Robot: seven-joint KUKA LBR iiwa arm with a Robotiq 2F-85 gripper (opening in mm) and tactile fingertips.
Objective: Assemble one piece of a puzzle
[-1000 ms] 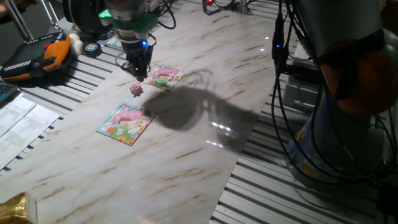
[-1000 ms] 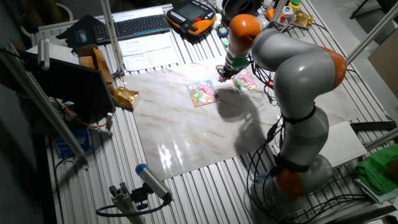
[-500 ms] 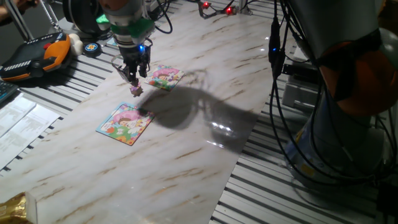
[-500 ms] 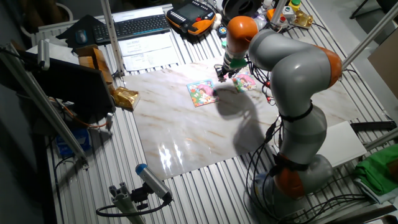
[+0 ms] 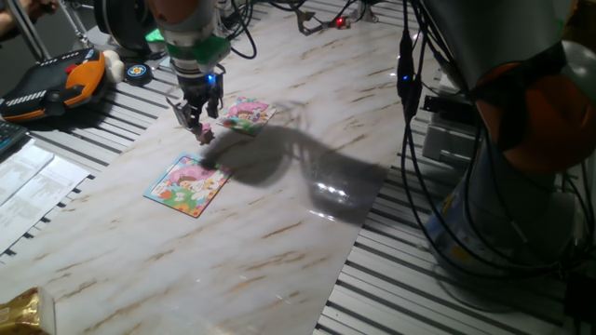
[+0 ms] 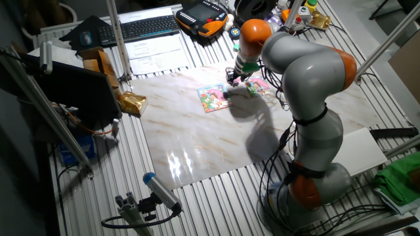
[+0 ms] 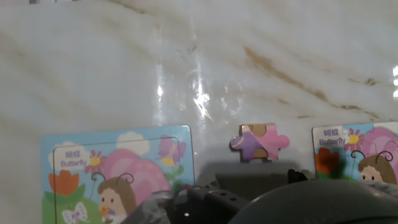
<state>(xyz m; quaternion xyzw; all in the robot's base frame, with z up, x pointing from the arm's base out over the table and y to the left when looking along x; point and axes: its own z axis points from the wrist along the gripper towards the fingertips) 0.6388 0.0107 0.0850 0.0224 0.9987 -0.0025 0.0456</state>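
Our hand view shows what the fixed views blur: the piece point(image 7: 259, 142) lies flat on the surface point(image 7: 280, 56), apart from the blue-edged puzzle point(image 7: 118, 171) and the puzzle point(image 7: 357, 152) flanking it. Open marble stretches beyond. The end effector point(image 5: 196, 127) hangs over the piece, having shifted left; we cannot tell its spread.

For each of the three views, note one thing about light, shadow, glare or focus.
One fixed view: the arm's dark shadow falls across the marble table beside the gripper. The other fixed view: white glare patches near the table's front edge. Hand view: a bright reflection streak above the piece; the dark hardware at the bottom is blurred.
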